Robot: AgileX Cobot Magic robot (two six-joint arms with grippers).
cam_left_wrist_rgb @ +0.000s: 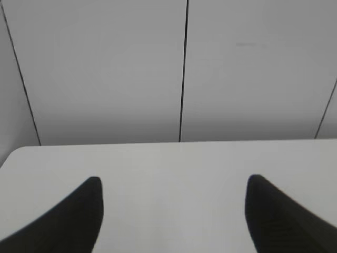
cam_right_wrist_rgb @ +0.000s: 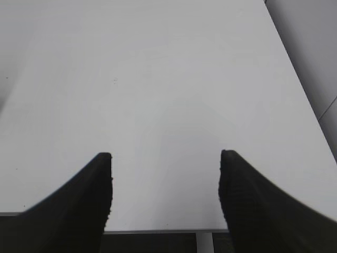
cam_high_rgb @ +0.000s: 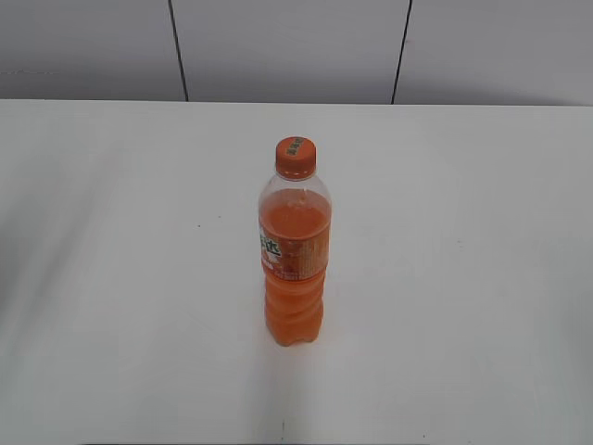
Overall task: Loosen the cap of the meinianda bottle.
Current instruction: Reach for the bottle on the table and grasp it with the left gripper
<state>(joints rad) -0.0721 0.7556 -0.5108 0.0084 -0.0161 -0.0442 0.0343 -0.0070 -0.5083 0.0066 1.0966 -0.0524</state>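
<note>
Nothing begun: cap (cam_high_rgb: 296, 156) seated on upright bottle (cam_high_rgb: 294, 269); both sets of jaws spread wide, empty, bottle nowhere between them.

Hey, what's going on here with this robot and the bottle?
Nothing is being handled. A tall clear plastic bottle of orange soda stands upright on the white table, its small round orange screw cap on. The left claw and right claw are open and empty over bare tabletop.

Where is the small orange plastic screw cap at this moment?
In the exterior view, the small round orange plastic screw cap sits on top of the tall clear plastic soda bottle, which stands upright near the middle of the white table.
</note>
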